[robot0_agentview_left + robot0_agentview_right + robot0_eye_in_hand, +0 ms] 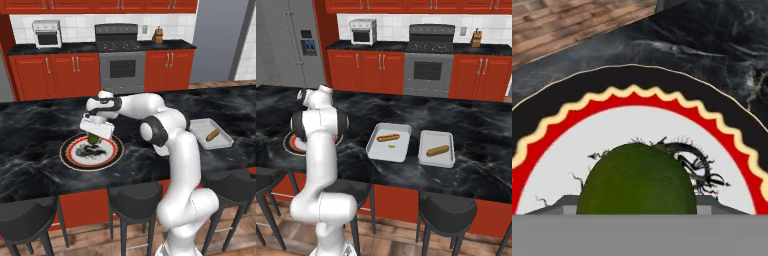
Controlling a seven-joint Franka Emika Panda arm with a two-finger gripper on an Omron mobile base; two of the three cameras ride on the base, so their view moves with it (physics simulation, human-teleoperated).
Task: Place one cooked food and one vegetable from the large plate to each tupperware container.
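Note:
The large plate [67,152] lies on the dark marble island, and its red ring [637,100] spreads across the hand view. A rounded green vegetable [93,138] [637,180] is held above the plate's white centre. My gripper [94,135] [637,209] holds it up, a finger pressed against each side. To the right lie two tupperware containers. The left one [378,150] holds a hot dog [388,137] and a small green piece [391,146]. The right one [436,137] [200,125] holds a sausage [437,150] [213,135]. My own arm hides most of the plate [290,142] in the right base view.
Dark stools [134,200] [448,212] line the island's near edge. Behind stand red cabinets, a stove [121,57], a toaster oven [47,33], a knife block [476,38] and a grey fridge [296,40].

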